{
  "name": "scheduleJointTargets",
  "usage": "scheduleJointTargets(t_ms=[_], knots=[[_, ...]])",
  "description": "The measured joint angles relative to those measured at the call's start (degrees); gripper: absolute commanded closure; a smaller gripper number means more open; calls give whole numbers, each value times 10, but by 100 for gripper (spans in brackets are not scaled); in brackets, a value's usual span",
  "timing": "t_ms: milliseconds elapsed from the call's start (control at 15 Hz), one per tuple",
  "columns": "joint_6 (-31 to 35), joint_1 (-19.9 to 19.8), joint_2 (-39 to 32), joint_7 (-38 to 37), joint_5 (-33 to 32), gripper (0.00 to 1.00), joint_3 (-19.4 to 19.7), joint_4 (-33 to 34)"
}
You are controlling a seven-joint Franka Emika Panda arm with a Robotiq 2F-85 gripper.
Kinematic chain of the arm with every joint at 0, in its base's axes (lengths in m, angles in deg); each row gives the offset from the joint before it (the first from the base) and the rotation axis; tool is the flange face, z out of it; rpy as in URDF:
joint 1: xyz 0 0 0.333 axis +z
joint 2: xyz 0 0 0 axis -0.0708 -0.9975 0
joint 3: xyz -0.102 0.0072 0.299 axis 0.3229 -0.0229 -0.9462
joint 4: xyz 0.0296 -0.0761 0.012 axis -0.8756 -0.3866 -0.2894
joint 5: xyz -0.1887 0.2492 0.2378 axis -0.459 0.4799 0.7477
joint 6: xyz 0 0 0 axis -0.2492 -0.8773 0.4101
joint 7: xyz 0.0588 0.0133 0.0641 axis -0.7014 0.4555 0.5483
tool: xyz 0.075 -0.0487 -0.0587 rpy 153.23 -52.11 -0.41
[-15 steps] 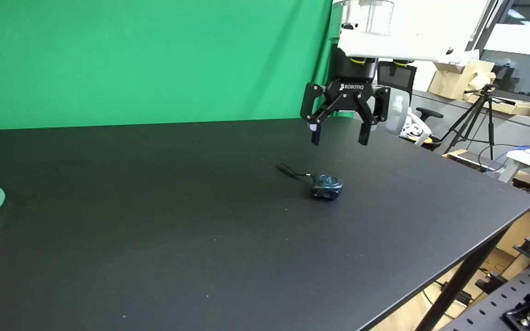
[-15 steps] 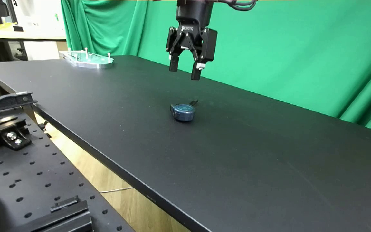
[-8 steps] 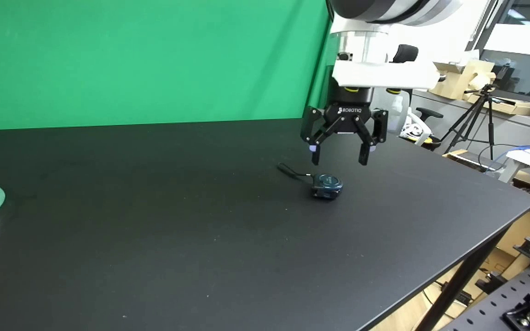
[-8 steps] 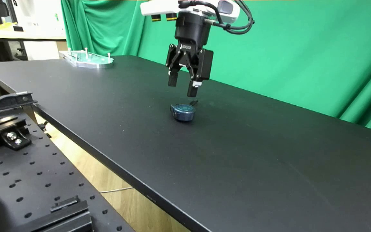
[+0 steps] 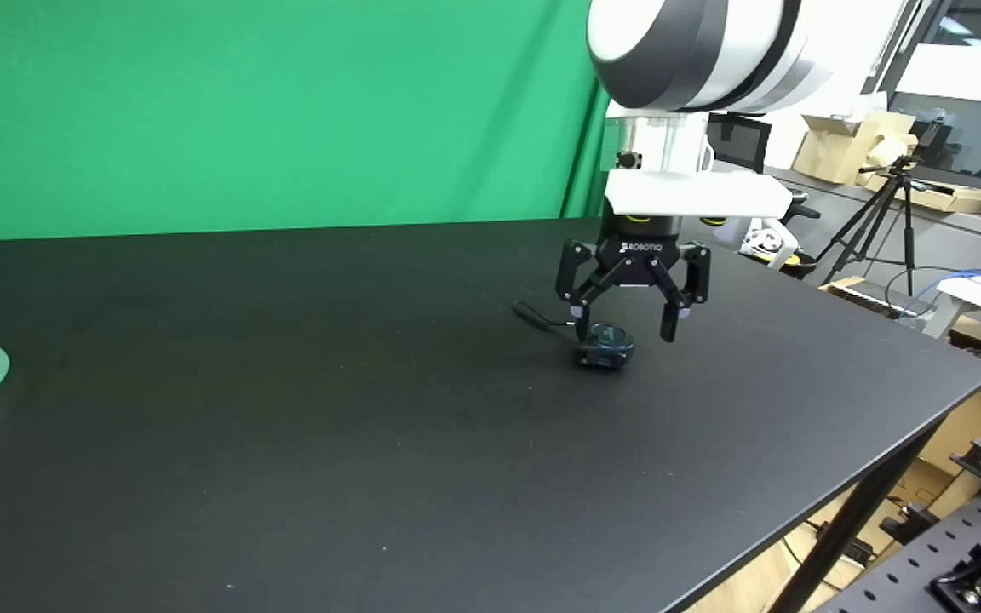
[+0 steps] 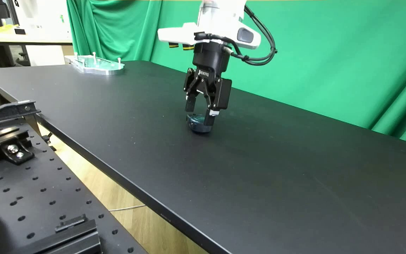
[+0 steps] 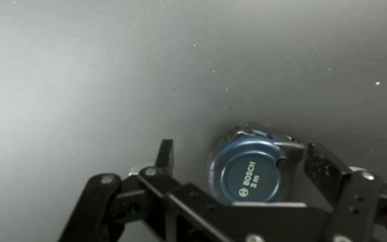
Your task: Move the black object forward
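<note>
The black object is a dark blue-black tape measure (image 5: 608, 347) lying flat on the black table (image 5: 303, 443), with a thin black wrist strap (image 5: 533, 316) stretched out beside it. The tape measure also shows in an exterior view (image 6: 196, 124), partly behind a finger. In the wrist view the tape measure (image 7: 250, 176) shows "BOSCH 3 m" on top, and its lower edge is hidden by the gripper. My gripper (image 5: 626, 337) is open and points down just over it. In the wrist view the open gripper (image 7: 240, 148) has a finger on each side of it, the right one closer.
A clear acrylic plate with pegs (image 6: 97, 66) stands at the table's far end. A dark perforated metal board (image 6: 48, 190) stands beside the table's edge (image 6: 129, 181). A green curtain (image 6: 312, 63) hangs behind the table.
My gripper has moved down from well above the table to the tape measure, staying open. The tape measure and its strap have not moved.
</note>
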Motion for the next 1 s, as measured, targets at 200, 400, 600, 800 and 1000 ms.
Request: scheduleJointTargets(t_ms=[200,400,600,800,1000], knots=[[6,6,-17,1,36,0,-1,10],[7,11,-28,1,62,0,-1,20],[7,12,-36,0,71,0,1,29],[7,12,-43,0,74,32,9,35],[7,12,-52,0,76,54,16,41]])
